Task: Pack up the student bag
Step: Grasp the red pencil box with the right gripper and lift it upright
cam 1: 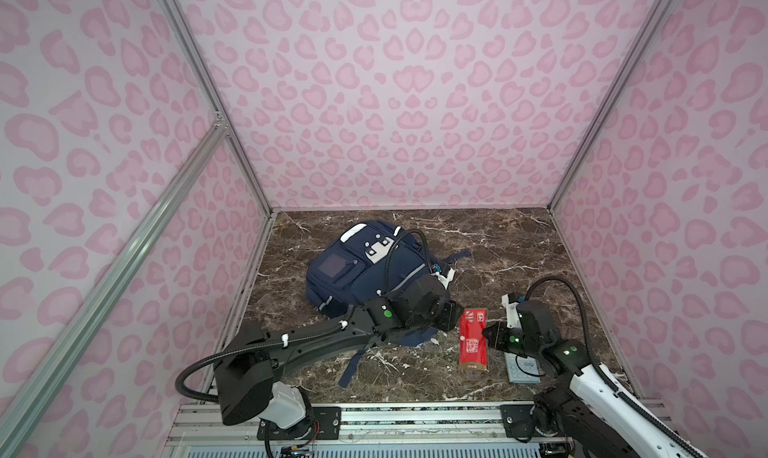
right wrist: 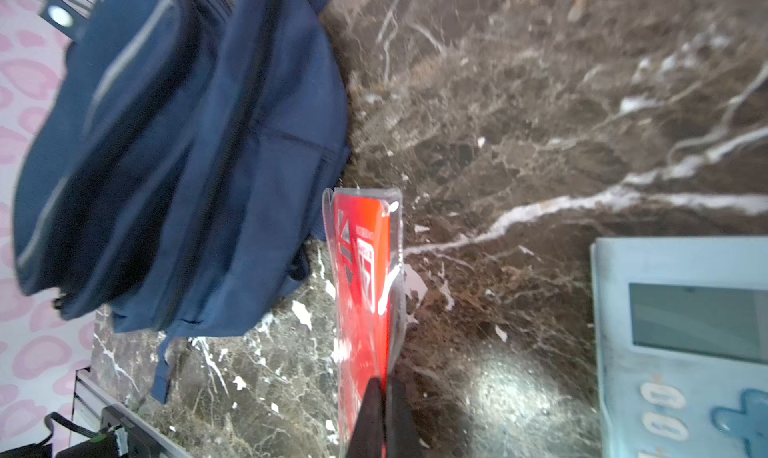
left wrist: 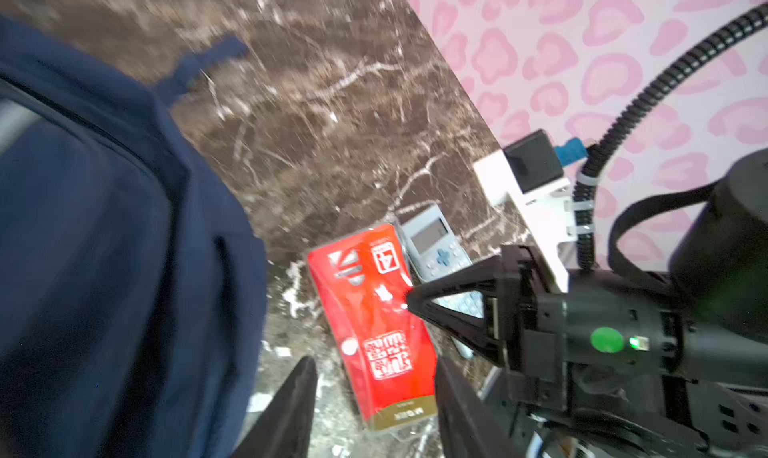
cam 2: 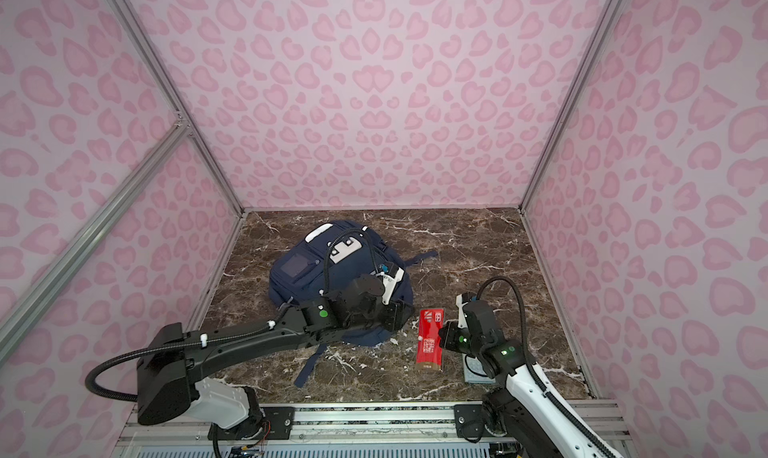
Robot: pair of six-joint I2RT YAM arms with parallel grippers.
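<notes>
My right fingers (right wrist: 382, 418) are pinched shut on one long edge of the red packet (cam 1: 472, 339), about halfway along it. The packet's long axis runs from the near side of the table (cam 1: 519, 244) toward the far side. My left fingers (cam 1: 451, 316) stand apart and hold nothing, and the packet's gold end shows between them in the left wrist view. The bag (cam 1: 365, 277) lies front-up on the table, just to the left of the packet, so the packet has to travel sideways to the left to reach it. My left arm is the nearer one and lies across the bag's near edge. I cannot make out an open pocket or mouth from here, and nothing inside the bag shows. The calculator (cam 1: 521, 368) lies flat on the table under my right arm, also outside the bag.
</notes>
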